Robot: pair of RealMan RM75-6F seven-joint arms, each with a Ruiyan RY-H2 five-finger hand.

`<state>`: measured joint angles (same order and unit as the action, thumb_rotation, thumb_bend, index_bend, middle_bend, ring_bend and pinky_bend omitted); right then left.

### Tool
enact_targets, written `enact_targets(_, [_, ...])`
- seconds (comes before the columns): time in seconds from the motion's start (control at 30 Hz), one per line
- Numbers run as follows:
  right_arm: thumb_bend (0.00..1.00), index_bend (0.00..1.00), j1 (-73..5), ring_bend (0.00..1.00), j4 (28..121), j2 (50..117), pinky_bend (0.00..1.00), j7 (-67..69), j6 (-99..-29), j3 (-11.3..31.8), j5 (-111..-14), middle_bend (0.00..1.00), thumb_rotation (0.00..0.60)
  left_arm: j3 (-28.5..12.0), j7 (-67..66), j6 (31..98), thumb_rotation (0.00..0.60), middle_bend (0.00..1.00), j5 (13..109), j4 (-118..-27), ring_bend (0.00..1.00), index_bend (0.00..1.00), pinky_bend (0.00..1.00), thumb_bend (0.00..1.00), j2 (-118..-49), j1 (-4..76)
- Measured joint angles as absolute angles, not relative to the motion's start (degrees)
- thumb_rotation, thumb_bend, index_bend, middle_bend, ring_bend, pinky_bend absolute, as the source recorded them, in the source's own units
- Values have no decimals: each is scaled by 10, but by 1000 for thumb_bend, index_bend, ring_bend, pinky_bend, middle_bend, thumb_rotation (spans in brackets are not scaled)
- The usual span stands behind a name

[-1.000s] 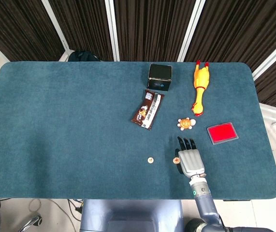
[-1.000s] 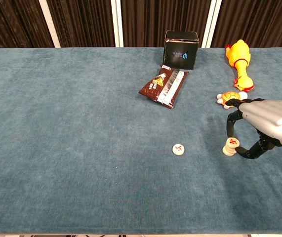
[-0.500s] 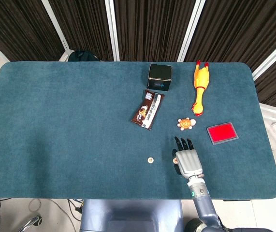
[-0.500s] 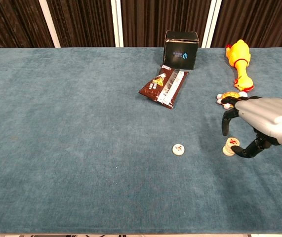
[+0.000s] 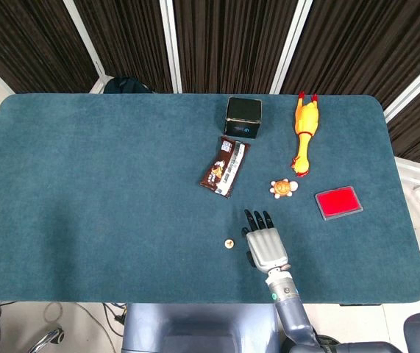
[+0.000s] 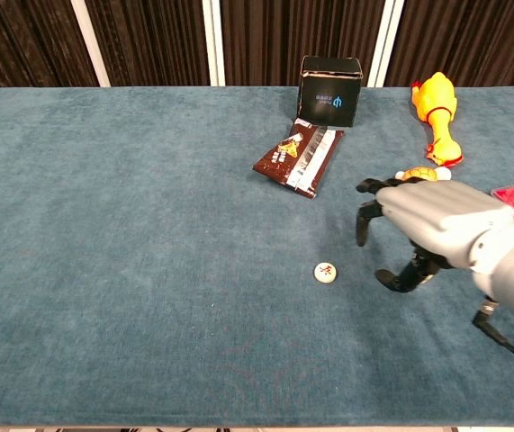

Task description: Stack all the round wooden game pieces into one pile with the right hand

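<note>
One round wooden game piece (image 6: 326,271) was seen lying flat on the worktop (image 5: 107,176), near the front edge, with a red mark on its top. The right hand (image 6: 416,230) was held just beside it, to its right, fingers (image 6: 365,216) curved and apart, nothing gripped between them; the edge of another piece could be seen behind the thumb. The worktop was covered with a dark teal felt. Further back a snack packet (image 5: 224,167), a black box (image 5: 243,117), a rubber chicken (image 5: 304,134), a small turtle toy (image 5: 284,188) and a red pad (image 5: 337,202) were placed. Dark curtains (image 5: 224,40) with white posts were seen behind.
</note>
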<state>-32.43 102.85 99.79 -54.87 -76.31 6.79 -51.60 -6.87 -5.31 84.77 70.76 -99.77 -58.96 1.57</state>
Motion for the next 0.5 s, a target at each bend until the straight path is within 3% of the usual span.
enact_targets(0.5, [422,385,-351,0,937,1087,0,-557,-760,86,-499,0,600,-70,-47,843,600,0,703,-997,0,132,39,187,-588,17])
